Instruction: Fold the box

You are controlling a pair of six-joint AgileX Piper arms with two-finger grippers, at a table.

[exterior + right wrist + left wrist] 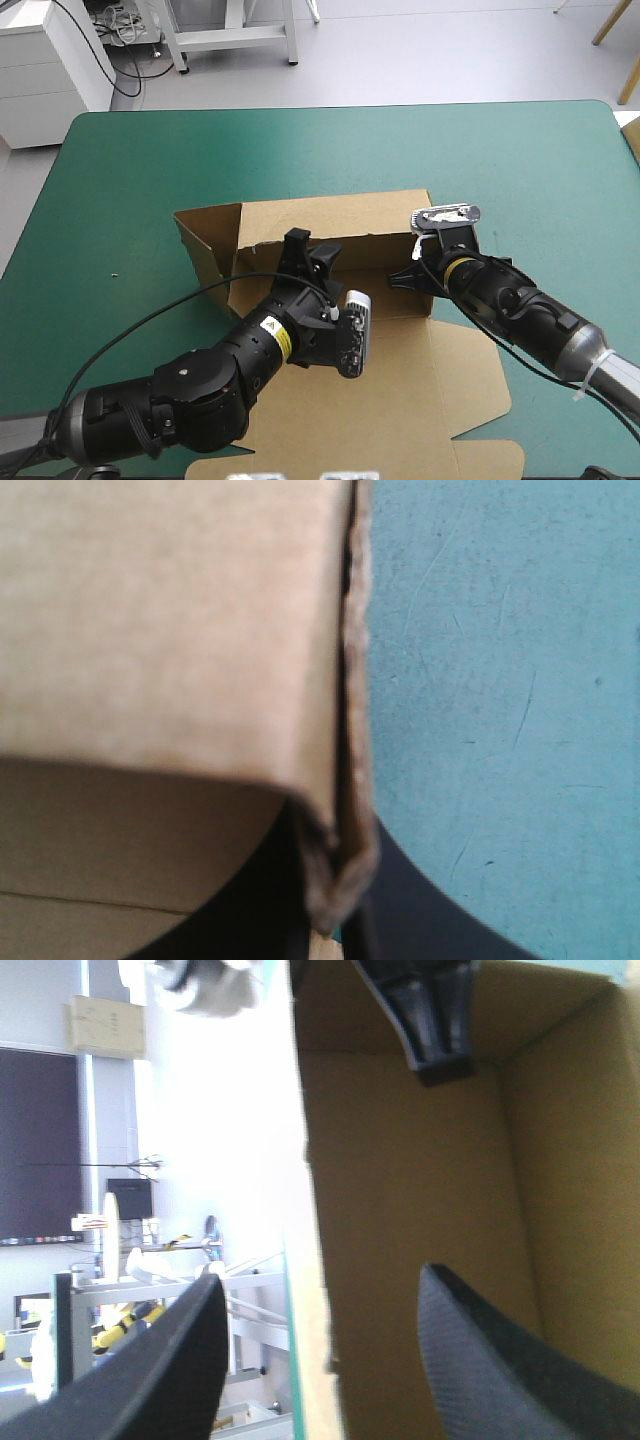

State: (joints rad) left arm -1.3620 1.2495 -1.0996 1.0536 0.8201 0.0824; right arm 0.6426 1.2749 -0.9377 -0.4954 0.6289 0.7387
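Left wrist view: the left gripper (322,1278) stood wide open, one black finger on each side of a raised wall of the brown box (400,1160), gripping nothing. The right gripper (335,915) was pinched almost closed on a wall edge at the box's right corner. The box sat mid-table on the teal-green cover (500,150), its walls partly up.

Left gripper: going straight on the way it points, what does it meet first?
Likely the raised wall of the box: its edge lines up between the open fingers of the left gripper. Closeness unclear.

Grey floor (420,60), white cabinet (45,75), white frame (235,38)
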